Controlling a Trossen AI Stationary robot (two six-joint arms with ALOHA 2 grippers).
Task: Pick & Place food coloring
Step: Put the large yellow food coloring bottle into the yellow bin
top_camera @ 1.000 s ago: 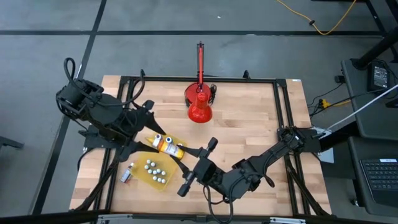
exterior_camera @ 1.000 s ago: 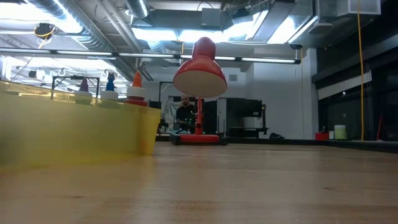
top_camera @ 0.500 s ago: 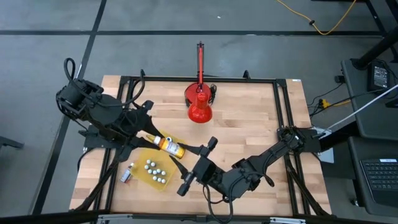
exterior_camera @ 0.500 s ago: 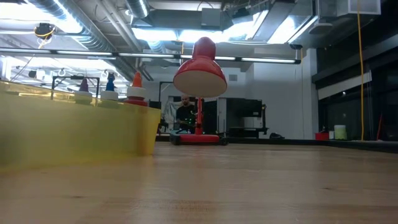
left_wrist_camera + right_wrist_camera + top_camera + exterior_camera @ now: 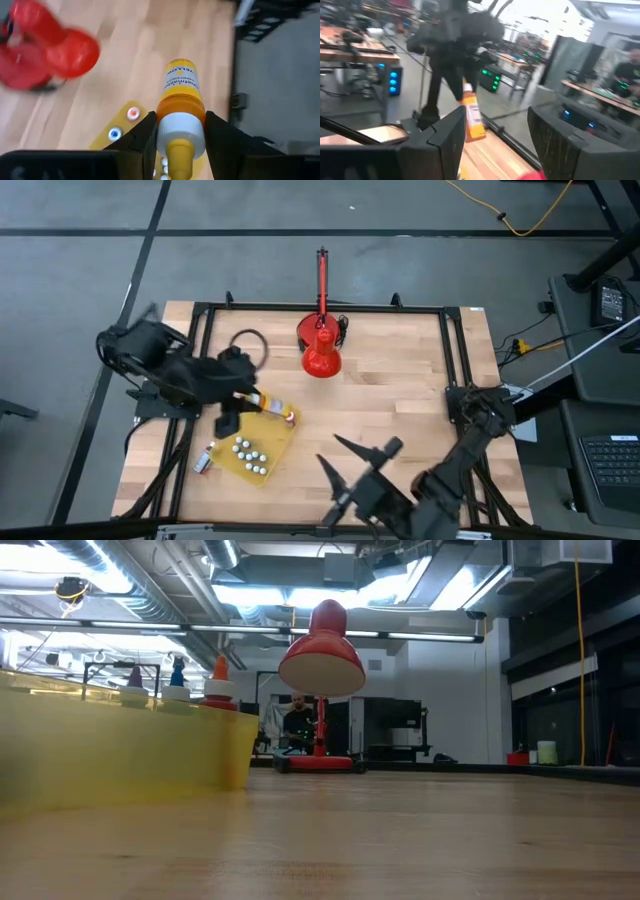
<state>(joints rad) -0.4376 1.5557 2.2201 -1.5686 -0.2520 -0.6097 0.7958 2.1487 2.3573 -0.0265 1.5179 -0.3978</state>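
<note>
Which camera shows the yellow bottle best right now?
The left wrist view: the yellow bottle fills the frame between the left pincer fingers, label readable. The high view shows it small, the right wrist view blurred, and the low view not at all.

The left gripper closed on the yellow bottle and took it from the right gripper in mid-air. The right gripper let go, opened, and pulled back toward the near edge of the table.
</note>
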